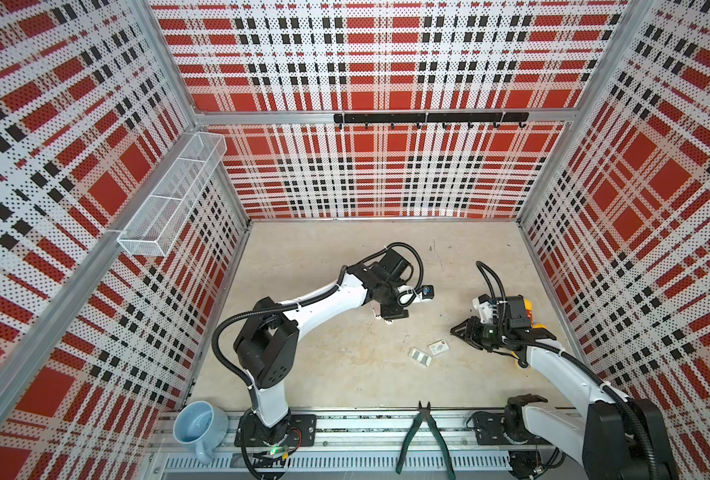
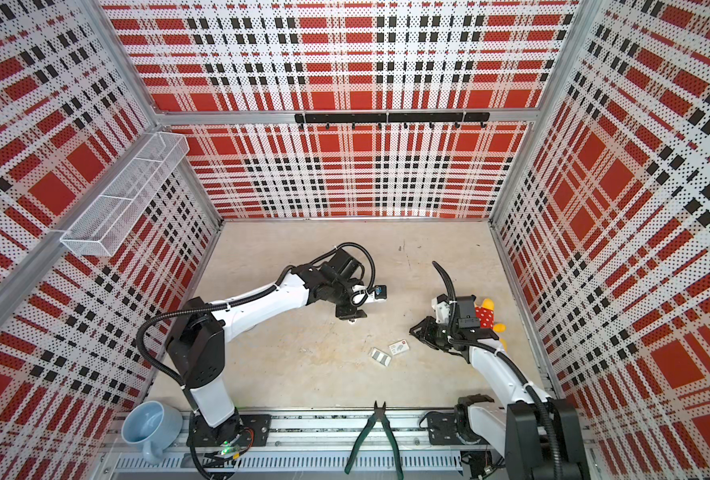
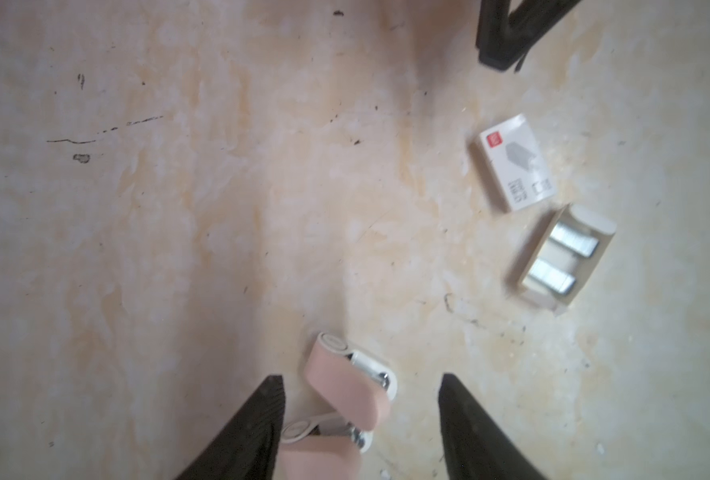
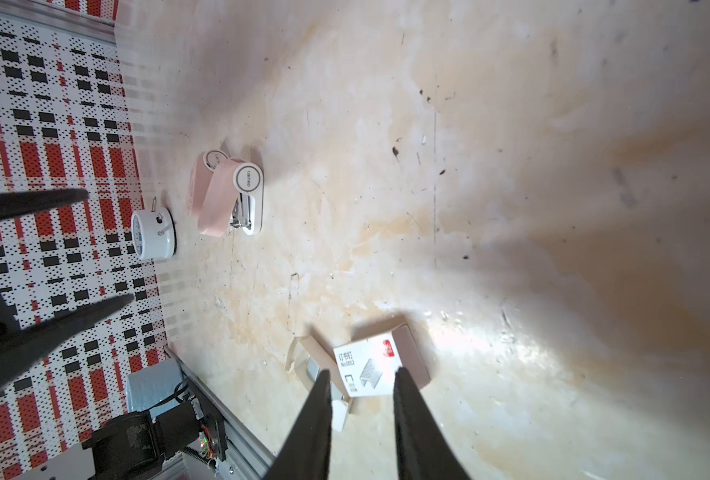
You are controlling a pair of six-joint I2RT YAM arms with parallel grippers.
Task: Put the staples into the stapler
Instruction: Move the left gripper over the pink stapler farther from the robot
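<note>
The white cardboard sleeve (image 1: 439, 347) with its red mark lies flat near the middle of the counter (image 1: 324, 374), and everything else is easiest to place from it. Just beside the sleeve, on the side toward the left arm, sits an open cardboard tray (image 3: 534, 245). The staples (image 3: 573, 241) lie in it as two silvery blocks side by side, in nobody's grip. Farther from the sleeve on that same side, and a little toward the back wall, is the stapler (image 3: 345, 386). Its pink cover is swung up off the white base, so bare metal shows inside. The left tool (image 3: 361, 378) hangs over the stapler with its fingers set wide, one to each side. One finger is plainly clear of the stapler, and I can't tell whether the other touches it. On the sleeve's opposite side, close by, the right tool (image 4: 362, 370) has its fingers drawn narrow, with a slim gap between them and nothing gripped. In both top views its tips stand apart from the sleeve. A small white round clock (image 4: 153, 232) sits near the stapler, well apart from the sleeve. Green-handled pliers (image 1: 426, 436) lie on the front rail, also well away from the sleeve.
</note>
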